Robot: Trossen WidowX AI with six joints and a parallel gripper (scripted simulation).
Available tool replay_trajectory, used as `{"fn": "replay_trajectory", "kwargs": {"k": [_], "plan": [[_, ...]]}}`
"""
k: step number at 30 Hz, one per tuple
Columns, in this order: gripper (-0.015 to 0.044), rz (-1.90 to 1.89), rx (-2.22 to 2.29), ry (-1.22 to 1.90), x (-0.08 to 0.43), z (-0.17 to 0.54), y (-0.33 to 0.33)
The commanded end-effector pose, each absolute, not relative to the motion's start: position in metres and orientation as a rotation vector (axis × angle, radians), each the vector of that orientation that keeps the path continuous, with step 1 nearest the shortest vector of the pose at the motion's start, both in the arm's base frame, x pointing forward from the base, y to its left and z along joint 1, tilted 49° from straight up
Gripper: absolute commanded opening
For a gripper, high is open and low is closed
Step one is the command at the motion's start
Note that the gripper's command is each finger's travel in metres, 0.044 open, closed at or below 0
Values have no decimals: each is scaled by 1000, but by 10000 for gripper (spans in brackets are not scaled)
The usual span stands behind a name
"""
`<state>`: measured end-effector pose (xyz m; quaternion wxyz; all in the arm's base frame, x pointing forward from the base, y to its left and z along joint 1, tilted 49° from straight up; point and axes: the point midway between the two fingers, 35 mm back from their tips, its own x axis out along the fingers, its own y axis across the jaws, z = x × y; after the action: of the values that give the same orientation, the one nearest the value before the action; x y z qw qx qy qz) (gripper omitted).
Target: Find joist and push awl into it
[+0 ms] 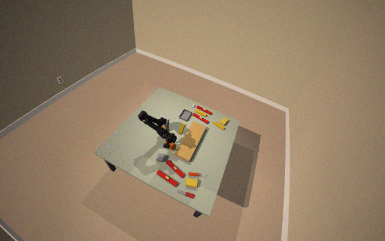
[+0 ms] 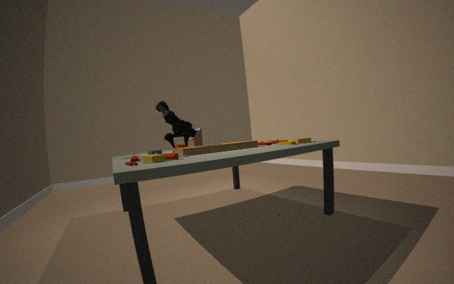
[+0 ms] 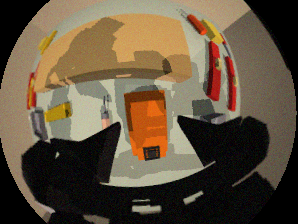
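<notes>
The orange stud finder (image 1: 172, 147) (image 2: 179, 146) (image 3: 148, 117) lies on the table beside the near long side of the wooden floor panel (image 1: 197, 129) (image 2: 222, 147) (image 3: 150, 37). My gripper (image 1: 170, 144) (image 2: 180, 146) (image 3: 149, 121) is open and empty, pointing down with its fingers on either side of the stud finder, low over it. What looks like the awl (image 3: 105, 120), with a pinkish handle and thin metal tip, lies left of the stud finder in the wrist view; the arm hides it in the top view. The grey tray (image 1: 185, 115) (image 3: 38, 125) is empty. The joist is hidden.
A yellow bar (image 1: 181, 128) (image 3: 58, 112) lies between tray and panel. A grey block (image 1: 161, 157) and red levels (image 1: 175, 168) (image 1: 167, 178) lie on the other side. Beyond are an orange-handled tool (image 1: 193, 174), a yellow block (image 1: 191, 183) and a red-handled tool (image 1: 190, 195).
</notes>
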<state>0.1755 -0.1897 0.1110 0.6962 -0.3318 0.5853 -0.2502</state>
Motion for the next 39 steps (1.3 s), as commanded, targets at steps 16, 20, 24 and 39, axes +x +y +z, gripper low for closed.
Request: {"fn": "replay_trajectory", "kwargs": {"k": [16,20,24,39], "plan": [[288,-550,-746,1313,172,101,-198],[262,-550,-746,1313,172,101,-198],[235,-550,-746,1313,172,101,-198],[76,-548,-742,1314,173,102,-195]]}}
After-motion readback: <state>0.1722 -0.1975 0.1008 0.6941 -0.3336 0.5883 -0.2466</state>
